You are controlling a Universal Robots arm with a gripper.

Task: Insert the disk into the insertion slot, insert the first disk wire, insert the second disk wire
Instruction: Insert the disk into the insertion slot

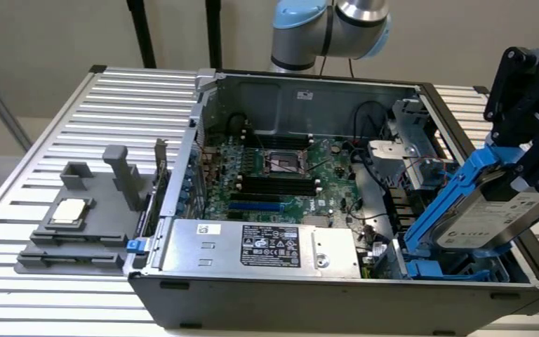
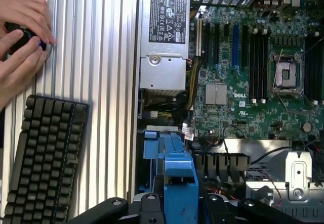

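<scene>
Hanging between the jaws in the exterior view, the disk is held by the gripper, whose jaws are closed partway onto the upper end of the blue carrier frame. The disk is tilted, its long axis running from the jaws steeply down toward the insertion slot, which lies directly below the jaws in the near corner of the computer case. Most of the disk is seen standing clear above the slot; whether its lower end has entered the mouth cannot be told. The gripper is angled down over the case wall at the exterior view's right, while the arm is seen behind the case. The power-supply box lies beside the slot, away from the jaws, and the grey fixture block is set well apart on the slatted table.

Seen from the wrist view, the blue edge of the disk is framed between the black fingers of the gripper and extends straight ahead of the jaws. The motherboard and the power-supply box are spread out beyond it. Outside the case, well off to one side of the jaws, a keyboard is laid on the table, and a person's hands are closed around a small dark object.
</scene>
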